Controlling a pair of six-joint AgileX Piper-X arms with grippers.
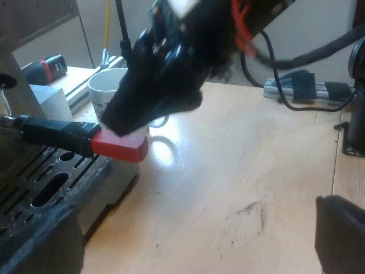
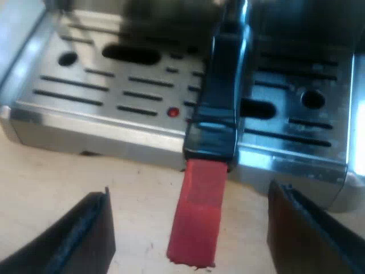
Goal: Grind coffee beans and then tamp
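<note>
The right pincer (image 2: 189, 191) is spread wide. Its two black fingers (image 2: 85, 234) stand on both sides of the red end (image 2: 197, 220) of the holder's dark handle (image 2: 219, 97), and neither finger touches it. If this pincer is taken as the centre of a dial, the handle comes from twelve o'clock, out of the shadow at the front of the espresso machine (image 2: 171, 17). It passes over the silver metal drip tray with long slots (image 2: 85, 85), and its red end juts past the tray's front edge toward six o'clock, above the pale wooden surface (image 2: 51, 177). The metal head of the holder is hidden, so I cannot tell if it is locked in. A small red dot (image 2: 173, 112) sits on the tray just beside the handle. From the left arm's side, the right pincer (image 1: 131, 123) is a black blurred mass directly over the red end (image 1: 121, 146). It partly covers a white ceramic mug (image 1: 105, 85) that stands on the surface just beyond the handle's end, near the tray's corner. The left pincer (image 1: 197, 234) holds nothing; its fingers (image 1: 342, 234) are far from each other, low over the bare wood and well apart from the handle. Farther off on the surface lies a silver rail wrapped with black tape (image 1: 308, 88).
</note>
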